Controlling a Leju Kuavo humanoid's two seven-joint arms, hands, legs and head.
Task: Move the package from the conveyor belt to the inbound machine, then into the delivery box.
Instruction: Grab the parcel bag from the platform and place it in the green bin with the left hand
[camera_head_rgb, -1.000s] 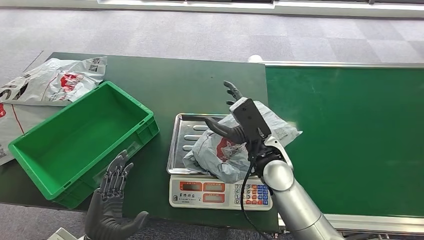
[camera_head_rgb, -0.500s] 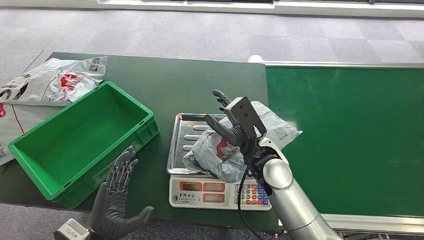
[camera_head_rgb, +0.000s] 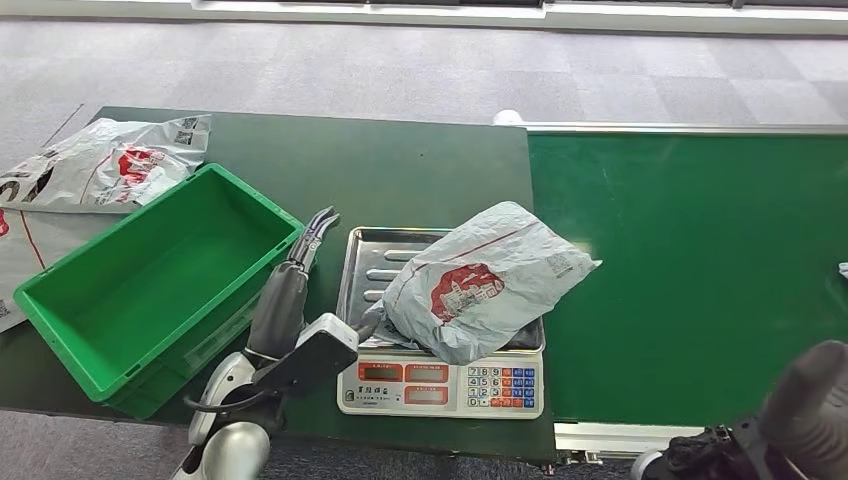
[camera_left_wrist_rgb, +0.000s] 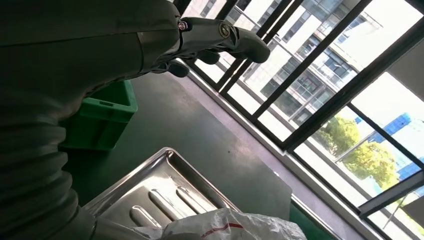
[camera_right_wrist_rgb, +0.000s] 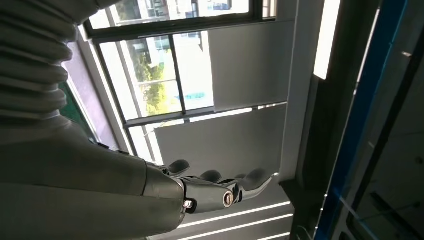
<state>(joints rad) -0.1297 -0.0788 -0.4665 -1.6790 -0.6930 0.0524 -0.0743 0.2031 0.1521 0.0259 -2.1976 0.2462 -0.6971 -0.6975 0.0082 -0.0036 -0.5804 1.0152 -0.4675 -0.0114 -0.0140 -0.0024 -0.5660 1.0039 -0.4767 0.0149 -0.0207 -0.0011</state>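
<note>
A green conveyor belt (camera_head_rgb: 690, 270) runs along the counter's (camera_head_rgb: 400, 170) right edge; an empty green delivery box (camera_head_rgb: 150, 280) sits at its left. The grey package (camera_head_rgb: 480, 285) lies on the scale's (camera_head_rgb: 440, 385) steel tray (camera_head_rgb: 362, 270). Between box and tray, the left hand (camera_head_rgb: 290, 290) extends, fingers straight, holding nothing. The right hand (camera_right_wrist_rgb: 200, 192) is raised, open and empty.

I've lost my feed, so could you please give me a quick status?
Left robot hand open beside scale tray, right robot hand open, withdrawn. Package resting on scale. Green box empty, nothing blocking.
</note>
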